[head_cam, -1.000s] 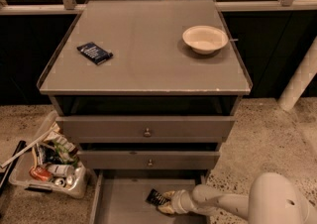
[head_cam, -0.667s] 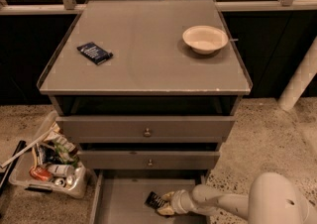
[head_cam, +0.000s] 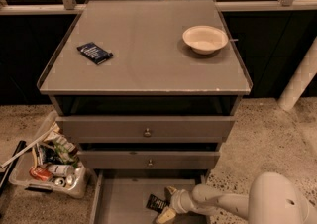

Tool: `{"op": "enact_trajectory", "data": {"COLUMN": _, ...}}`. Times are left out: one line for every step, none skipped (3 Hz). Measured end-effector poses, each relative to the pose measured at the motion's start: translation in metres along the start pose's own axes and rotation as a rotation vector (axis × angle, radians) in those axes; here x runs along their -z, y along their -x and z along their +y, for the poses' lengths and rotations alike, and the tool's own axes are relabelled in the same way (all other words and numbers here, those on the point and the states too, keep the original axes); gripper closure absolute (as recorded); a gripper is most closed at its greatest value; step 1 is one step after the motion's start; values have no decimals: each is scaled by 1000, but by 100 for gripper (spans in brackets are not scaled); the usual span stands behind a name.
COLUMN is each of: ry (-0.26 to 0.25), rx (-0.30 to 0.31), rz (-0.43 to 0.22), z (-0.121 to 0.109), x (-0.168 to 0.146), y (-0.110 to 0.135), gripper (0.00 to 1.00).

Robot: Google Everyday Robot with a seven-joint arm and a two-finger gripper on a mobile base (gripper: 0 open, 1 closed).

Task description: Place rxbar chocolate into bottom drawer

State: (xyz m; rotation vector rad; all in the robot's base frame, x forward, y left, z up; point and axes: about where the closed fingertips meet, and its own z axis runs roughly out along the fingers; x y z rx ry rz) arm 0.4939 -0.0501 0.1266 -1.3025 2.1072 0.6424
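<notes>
The rxbar chocolate [head_cam: 157,202], a small dark bar with white lettering, lies on the floor of the bottom drawer [head_cam: 121,199], which is pulled out at the bottom of the camera view. My gripper [head_cam: 167,204] reaches into this drawer from the right, low over its floor. Its fingers are spread apart, one above and one below the bar's right end. The bar sits just at the fingertips and looks released.
Two upper grey drawers with round knobs [head_cam: 147,132] are slightly open. On the cabinet top are a dark blue packet [head_cam: 94,52] and a white bowl [head_cam: 205,38]. A clear bin of clutter [head_cam: 49,161] stands on the floor left. A white post [head_cam: 299,82] stands right.
The fingers have spread apart around the bar. The bar has settled slightly lower in the bottom drawer. The arm has barely moved.
</notes>
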Motion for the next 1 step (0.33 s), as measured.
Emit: {"op": "enact_trajectory", "data": {"ry": 0, "rx": 0, "rz": 0, "z": 0, "x": 0, "y": 0, "gripper": 0}}
